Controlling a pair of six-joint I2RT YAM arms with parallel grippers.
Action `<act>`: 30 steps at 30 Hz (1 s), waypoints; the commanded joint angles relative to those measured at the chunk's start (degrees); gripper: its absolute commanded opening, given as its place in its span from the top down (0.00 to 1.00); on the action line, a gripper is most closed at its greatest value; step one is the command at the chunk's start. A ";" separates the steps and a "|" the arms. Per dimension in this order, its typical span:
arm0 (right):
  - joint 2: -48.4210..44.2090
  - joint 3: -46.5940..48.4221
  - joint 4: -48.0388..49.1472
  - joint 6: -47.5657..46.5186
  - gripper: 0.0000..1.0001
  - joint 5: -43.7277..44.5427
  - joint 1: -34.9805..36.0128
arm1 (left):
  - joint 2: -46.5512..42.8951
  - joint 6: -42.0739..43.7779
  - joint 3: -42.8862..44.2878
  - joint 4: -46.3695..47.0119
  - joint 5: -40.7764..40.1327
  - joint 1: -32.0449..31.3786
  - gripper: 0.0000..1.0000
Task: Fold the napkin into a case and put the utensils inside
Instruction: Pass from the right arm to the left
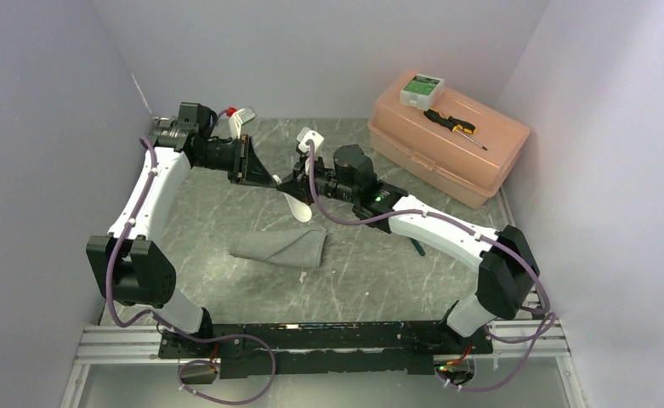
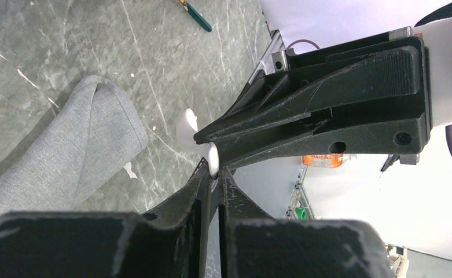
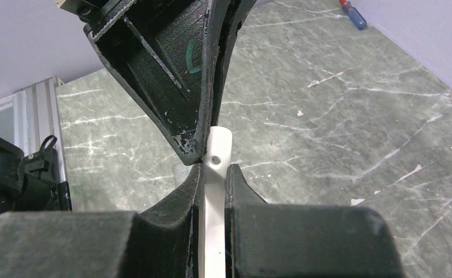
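The grey napkin lies folded on the table's middle, also at the left of the left wrist view. Above and behind it, both grippers meet on a white spoon. My right gripper is shut on the spoon's handle, which runs up between its fingers. From the other side, my left gripper is pinched on the handle's end. In the top view the left gripper and right gripper are tip to tip, with the spoon's bowl hanging down toward the napkin.
A salmon plastic box stands at the back right, with a black-and-yellow screwdriver and a small white-and-green box on its lid. A red-and-blue screwdriver lies at the far back left. A green-handled tool lies under the right arm.
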 commanded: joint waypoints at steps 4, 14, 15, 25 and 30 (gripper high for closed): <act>1.05 3.32 4.90 0.18 0.97 -5.40 2.26 | 1.10 2.00 2.18 -1.59 4.11 0.75 0.91; 1.70 5.39 3.66 -0.94 0.98 -5.31 2.78 | 0.60 1.49 1.66 -1.54 5.17 1.08 0.65; 1.67 5.41 3.76 -0.96 0.98 -5.23 2.79 | 0.62 1.84 1.69 -2.00 5.23 1.03 0.68; 1.20 5.51 1.71 -3.84 0.99 -1.77 2.88 | 1.33 9.38 3.88 -10.08 5.49 1.08 0.60; 0.62 4.90 1.96 -4.31 0.99 -1.40 2.84 | 0.64 8.92 3.99 -9.70 4.98 1.01 0.60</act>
